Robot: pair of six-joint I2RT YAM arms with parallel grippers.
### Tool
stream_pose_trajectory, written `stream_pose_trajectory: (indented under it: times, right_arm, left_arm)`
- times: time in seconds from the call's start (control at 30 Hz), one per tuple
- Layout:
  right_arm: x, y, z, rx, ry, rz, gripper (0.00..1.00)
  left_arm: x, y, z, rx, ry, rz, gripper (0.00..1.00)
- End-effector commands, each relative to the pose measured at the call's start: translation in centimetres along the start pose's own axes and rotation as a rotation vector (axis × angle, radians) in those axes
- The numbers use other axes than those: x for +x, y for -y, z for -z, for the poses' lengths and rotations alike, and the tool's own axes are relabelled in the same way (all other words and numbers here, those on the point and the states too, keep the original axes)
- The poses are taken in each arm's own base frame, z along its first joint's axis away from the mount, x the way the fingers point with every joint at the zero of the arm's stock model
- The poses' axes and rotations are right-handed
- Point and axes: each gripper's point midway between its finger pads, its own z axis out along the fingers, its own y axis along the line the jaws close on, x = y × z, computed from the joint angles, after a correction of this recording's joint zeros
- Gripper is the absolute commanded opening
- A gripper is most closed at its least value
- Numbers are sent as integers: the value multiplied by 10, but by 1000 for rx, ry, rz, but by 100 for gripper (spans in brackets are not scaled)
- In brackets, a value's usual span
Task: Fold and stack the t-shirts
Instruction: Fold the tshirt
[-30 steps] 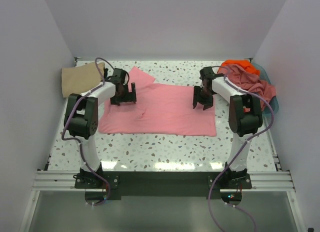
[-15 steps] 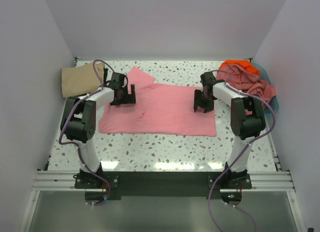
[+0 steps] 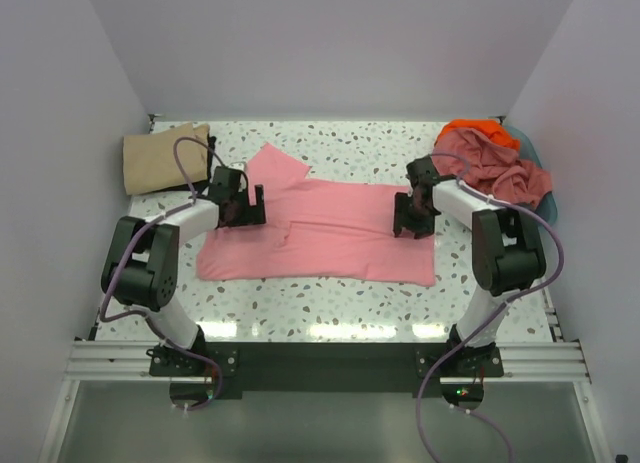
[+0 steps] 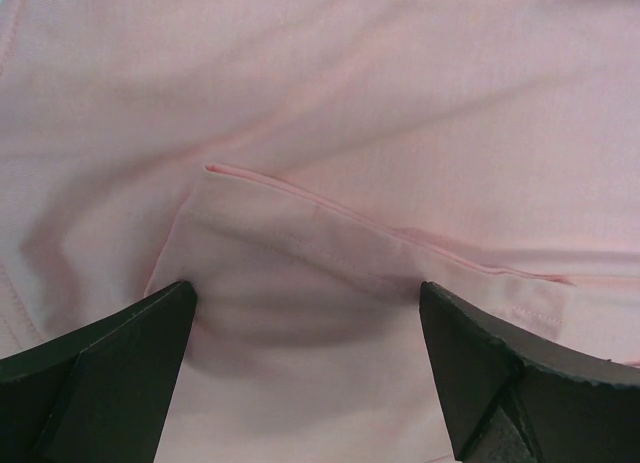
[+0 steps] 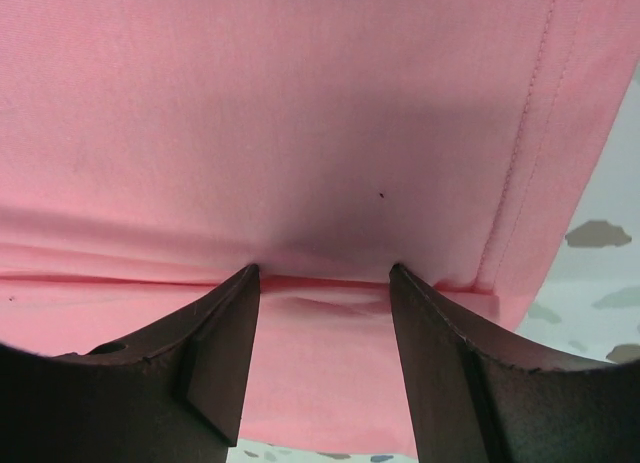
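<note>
A light pink t-shirt [image 3: 330,233] lies spread flat in the middle of the table, one sleeve pointing to the far side. My left gripper [image 3: 248,213] stands open wide on its left part. In the left wrist view the gripper [image 4: 305,293] straddles a folded hem of the shirt [image 4: 400,103], tips on the cloth. My right gripper [image 3: 410,226] rests on the shirt's right part. In the right wrist view the gripper [image 5: 322,273] is open, tips set against a fold line of the shirt [image 5: 300,103] near its side seam. A folded tan t-shirt [image 3: 160,155] lies at the back left.
A blue basket [image 3: 527,141] at the back right holds an orange t-shirt [image 3: 475,130] and a crumpled dusty pink one [image 3: 500,163]. Speckled table [image 5: 600,233] shows just past the shirt's right edge. White walls close in the left, back and right sides.
Both grippers have moved toward the front on the pink shirt. The shirt's near edge has slid slightly toward the front. Both arms' elbows have moved toward the front and outward.
</note>
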Motion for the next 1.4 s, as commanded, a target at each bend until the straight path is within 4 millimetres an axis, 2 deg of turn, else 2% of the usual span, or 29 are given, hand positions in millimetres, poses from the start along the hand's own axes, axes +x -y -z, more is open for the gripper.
stream_pose_trajectory:
  times: [0.0, 0.13, 0.23, 0.3, 0.37, 0.4, 0.43, 0.5, 0.53, 0.6, 0.63, 0.73, 0.8, 0.9, 1.0, 1.17, 1.37]
  right_arm:
    - [70, 26, -5, 89, -225, -12, 59]
    - [90, 29, 4, 93, -263, -22, 59]
    - [93, 29, 9, 87, -259, -31, 59]
    - [84, 26, 17, 79, -235, -34, 59]
    - [73, 23, 24, 71, -210, -28, 59]
    - [60, 18, 32, 60, -184, -28, 59]
    - [51, 16, 36, 54, -167, -25, 59]
    - [37, 12, 45, 51, -150, -19, 60]
    - [16, 10, 53, 50, -101, -15, 60]
    - [-8, 8, 60, 49, -54, -15, 61]
    - [-17, 13, 60, 61, -38, -31, 61]
    - [-44, 23, 57, 78, 8, -59, 61]
    - [-62, 27, 55, 87, 56, -70, 61]
    - [-77, 40, 44, 138, 82, -75, 61]
    - [-87, 49, 31, 164, 103, -100, 60]
    - [-103, 69, 17, 215, 157, -157, 58]
    - [-111, 82, 4, 252, 193, -207, 56]
  left_arm:
    - [85, -17, 7, -36, -255, 49, 100]
    - [94, -12, 17, -25, -261, 47, 100]
    - [90, -4, 26, -13, -251, 31, 100]
    - [84, -2, 32, -11, -245, 29, 100]
    - [61, 2, 38, -12, -197, 24, 100]
    - [55, 3, 42, -14, -198, 18, 100]
    - [31, 7, 44, -17, -148, 11, 100]
    - [11, 11, 49, -21, -125, -6, 100]
    - [-14, 18, 49, -14, -86, -11, 100]
    - [-31, 21, 50, -17, -78, -23, 100]
    - [-48, 26, 49, -14, -53, -25, 100]
    - [-70, 33, 45, -3, -21, -28, 100]
    - [-76, 36, 42, 1, -18, -25, 100]
    - [-83, 40, 38, 6, -18, -13, 100]
    - [-85, 42, 38, 13, -10, -5, 100]
    - [-77, 36, 40, -10, -25, -6, 100]
    - [-73, 32, 45, -24, -29, -6, 100]
